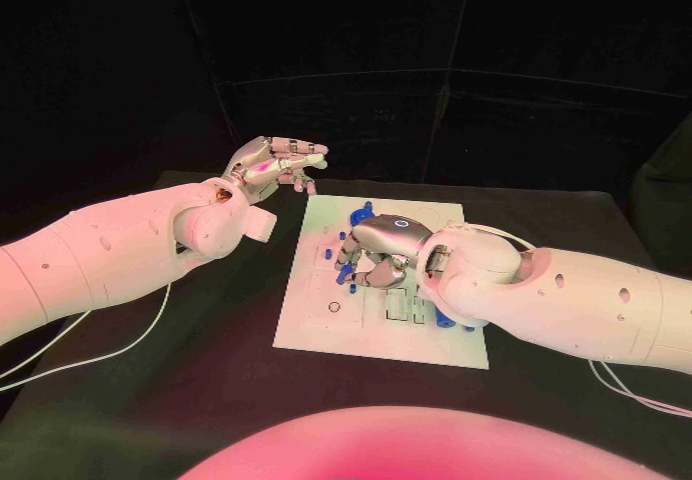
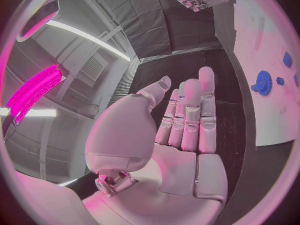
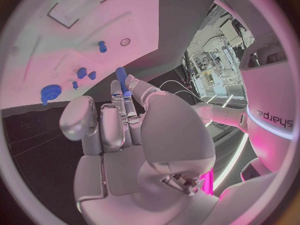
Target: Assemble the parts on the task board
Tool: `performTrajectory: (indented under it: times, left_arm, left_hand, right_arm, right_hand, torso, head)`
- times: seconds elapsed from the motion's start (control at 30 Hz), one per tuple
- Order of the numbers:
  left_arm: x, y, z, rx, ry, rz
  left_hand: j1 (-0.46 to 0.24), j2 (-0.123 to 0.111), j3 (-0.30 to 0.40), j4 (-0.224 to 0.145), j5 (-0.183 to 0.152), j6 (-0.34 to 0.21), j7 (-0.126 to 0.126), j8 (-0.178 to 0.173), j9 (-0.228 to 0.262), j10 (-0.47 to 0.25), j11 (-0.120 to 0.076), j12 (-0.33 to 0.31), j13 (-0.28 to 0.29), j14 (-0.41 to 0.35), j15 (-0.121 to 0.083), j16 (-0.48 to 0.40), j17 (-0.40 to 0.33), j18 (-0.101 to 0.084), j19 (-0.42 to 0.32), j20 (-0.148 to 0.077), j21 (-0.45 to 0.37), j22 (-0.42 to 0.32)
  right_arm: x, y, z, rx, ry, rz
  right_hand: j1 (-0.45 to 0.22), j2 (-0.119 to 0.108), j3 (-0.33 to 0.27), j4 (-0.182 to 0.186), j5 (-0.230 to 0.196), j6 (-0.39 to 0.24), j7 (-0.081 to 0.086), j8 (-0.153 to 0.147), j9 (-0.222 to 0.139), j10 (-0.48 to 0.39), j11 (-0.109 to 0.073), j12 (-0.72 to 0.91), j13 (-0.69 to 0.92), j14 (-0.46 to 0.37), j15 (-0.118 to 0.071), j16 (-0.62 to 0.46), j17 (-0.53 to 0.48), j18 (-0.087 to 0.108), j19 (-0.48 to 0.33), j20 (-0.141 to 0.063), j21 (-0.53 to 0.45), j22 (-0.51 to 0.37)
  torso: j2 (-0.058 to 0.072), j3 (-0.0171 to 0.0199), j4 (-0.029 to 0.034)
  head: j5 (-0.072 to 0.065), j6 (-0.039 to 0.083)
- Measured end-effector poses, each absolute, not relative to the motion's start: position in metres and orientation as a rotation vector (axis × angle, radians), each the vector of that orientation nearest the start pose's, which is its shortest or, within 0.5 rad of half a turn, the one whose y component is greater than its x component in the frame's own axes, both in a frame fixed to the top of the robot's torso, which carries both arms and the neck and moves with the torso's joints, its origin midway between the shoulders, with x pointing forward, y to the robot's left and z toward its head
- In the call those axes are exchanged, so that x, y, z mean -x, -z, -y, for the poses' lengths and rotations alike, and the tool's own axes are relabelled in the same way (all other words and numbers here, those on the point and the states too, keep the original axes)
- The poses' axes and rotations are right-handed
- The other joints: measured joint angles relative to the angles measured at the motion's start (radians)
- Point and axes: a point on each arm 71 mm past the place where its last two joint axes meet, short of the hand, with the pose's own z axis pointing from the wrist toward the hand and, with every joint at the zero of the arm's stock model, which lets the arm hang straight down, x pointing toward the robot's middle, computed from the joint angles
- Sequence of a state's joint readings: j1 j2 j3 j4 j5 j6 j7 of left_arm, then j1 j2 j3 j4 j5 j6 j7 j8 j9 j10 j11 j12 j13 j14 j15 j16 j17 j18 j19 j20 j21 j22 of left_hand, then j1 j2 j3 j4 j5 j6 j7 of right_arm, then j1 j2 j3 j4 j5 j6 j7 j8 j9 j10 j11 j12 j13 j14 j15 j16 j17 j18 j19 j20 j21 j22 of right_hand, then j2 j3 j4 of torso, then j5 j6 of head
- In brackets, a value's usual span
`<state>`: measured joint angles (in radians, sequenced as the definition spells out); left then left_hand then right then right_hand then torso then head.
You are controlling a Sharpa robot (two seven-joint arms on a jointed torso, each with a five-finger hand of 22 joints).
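Note:
The white task board (image 1: 320, 310) lies in the middle of the black table. My right hand (image 1: 384, 250) hovers over the board's middle with its fingers bent down. It pinches a short blue peg (image 3: 122, 79) at its fingertips, just above the board (image 3: 56, 40). A blue gear (image 1: 361, 212) sits near the board's far edge, and small blue parts (image 1: 329, 254) lie beside the hand. My left hand (image 1: 274, 160) is raised off the board's far left corner, its fingers (image 2: 190, 112) stretched out and holding nothing. From the left wrist I see the gear (image 2: 262, 82).
More small blue parts (image 3: 85, 73) and a round hole (image 3: 125, 42) show on the board. Another blue piece (image 1: 440, 320) lies by my right wrist. White cables (image 1: 87, 350) run over the table at the left and at the right (image 1: 635, 392).

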<state>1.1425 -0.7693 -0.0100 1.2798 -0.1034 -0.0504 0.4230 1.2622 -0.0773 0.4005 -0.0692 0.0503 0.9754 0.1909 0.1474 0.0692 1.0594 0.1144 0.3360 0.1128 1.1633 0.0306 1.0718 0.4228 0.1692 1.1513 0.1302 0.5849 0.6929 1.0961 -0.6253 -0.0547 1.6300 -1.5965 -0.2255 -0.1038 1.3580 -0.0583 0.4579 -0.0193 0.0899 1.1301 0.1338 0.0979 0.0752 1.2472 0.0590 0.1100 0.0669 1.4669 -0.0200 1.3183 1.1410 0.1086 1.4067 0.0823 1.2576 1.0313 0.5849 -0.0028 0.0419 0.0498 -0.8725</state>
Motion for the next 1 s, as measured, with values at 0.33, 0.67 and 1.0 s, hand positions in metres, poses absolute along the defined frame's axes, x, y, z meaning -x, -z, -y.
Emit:
performTrajectory:
  times: [0.33,0.67,1.0]
  left_arm:
    - [-0.518,0.209,-0.23,1.01,1.629,-1.487]
    - [-0.518,0.208,-0.229,1.01,1.632,-1.488]
    - [-0.518,0.208,-0.228,1.009,1.634,-1.489]
  left_hand:
    - [0.0,0.0,0.0,0.0,0.0,0.0,0.0,0.0,0.0,0.0,0.0,0.0,0.0,0.0,0.0,0.0,0.0,0.0,0.0,0.0,0.0,0.0]
    - [0.0,0.0,0.0,0.0,0.0,0.0,0.0,0.0,0.0,0.0,0.0,0.0,0.0,0.0,0.0,0.0,-0.001,0.0,0.0,0.0,-0.003,-0.001]
    - [0.0,0.0,0.0,0.0,0.0,0.0,0.0,0.0,0.0,0.0,0.0,0.0,0.0,0.0,0.0,0.0,-0.002,0.0,0.004,-0.004,-0.004,-0.002]
  right_arm:
    - [-0.413,0.24,0.043,0.52,-0.934,-1.768]
    - [-0.414,0.252,0.037,0.574,-0.902,-1.799]
    - [-0.413,0.256,0.033,0.61,-0.887,-1.812]
  right_hand:
    - [-0.003,-0.003,0.002,-0.002,0.004,0.001,0.001,-0.009,0.0,0.0,0.0,-0.003,0.0,0.0,0.0,0.0,-0.002,0.0,0.0,0.0,0.0,-0.001]
    - [-0.003,-0.003,0.002,-0.003,0.004,0.002,0.002,-0.007,0.001,0.0,0.0,-0.003,0.0,0.0,0.0,0.0,-0.004,0.0,0.0,0.0,0.0,-0.003]
    - [-0.009,-0.009,0.002,-0.003,0.007,0.004,0.0,-0.006,0.005,0.0,0.0,-0.003,0.0,0.0,0.0,0.0,-0.004,0.0,0.0,0.0,0.0,-0.003]
  torso:
    - [0.0,0.0,0.0001]
    - [0.0,0.0012,-0.0001]
    - [0.0,0.0017,-0.0016]
  head:
    - [0.015,0.0]
    - [0.02,0.0]
    - [0.024,0.0]
